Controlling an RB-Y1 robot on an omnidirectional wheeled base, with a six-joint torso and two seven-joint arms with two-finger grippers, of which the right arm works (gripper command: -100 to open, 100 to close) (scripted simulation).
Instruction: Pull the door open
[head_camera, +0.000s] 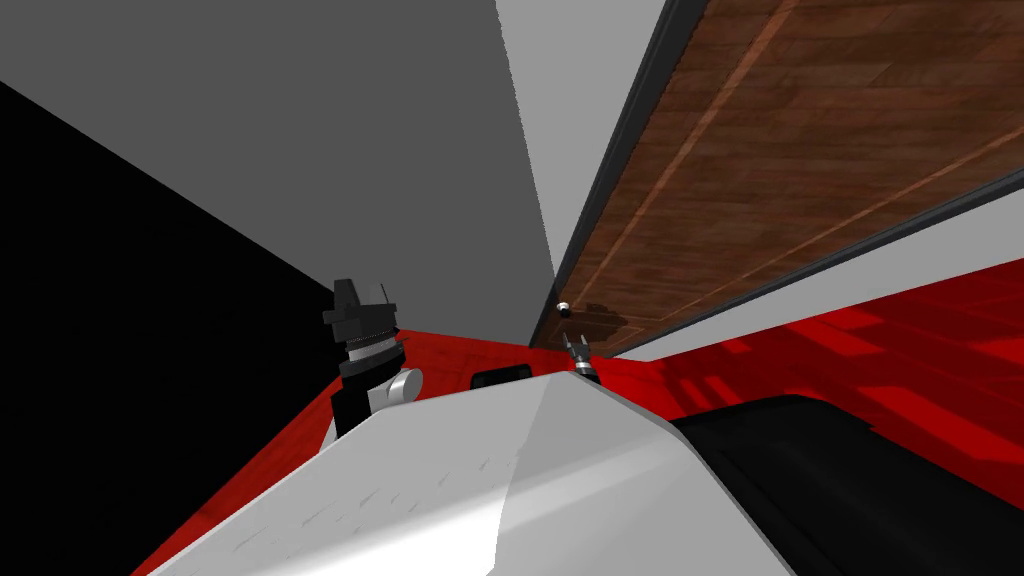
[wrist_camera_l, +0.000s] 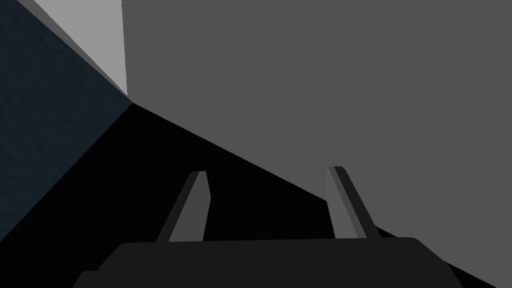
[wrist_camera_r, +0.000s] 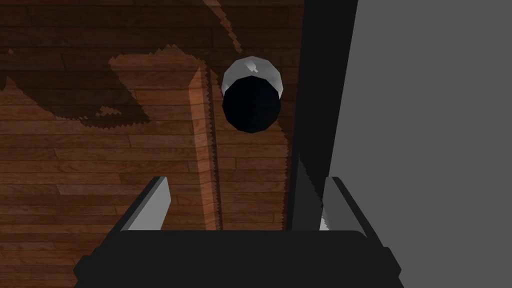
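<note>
My right gripper has its fingers spread wide and empty, pointed at the brown wooden door, with a dark door frame and a grey wall by one finger. The round dark knob sits ahead of the fingertips, not touching, close to the frame. My left gripper is spread wide too, empty.

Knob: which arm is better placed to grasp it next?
Right. The right claw, open, faces the knob on the door; the left claw, also open, is off to the side.
</note>
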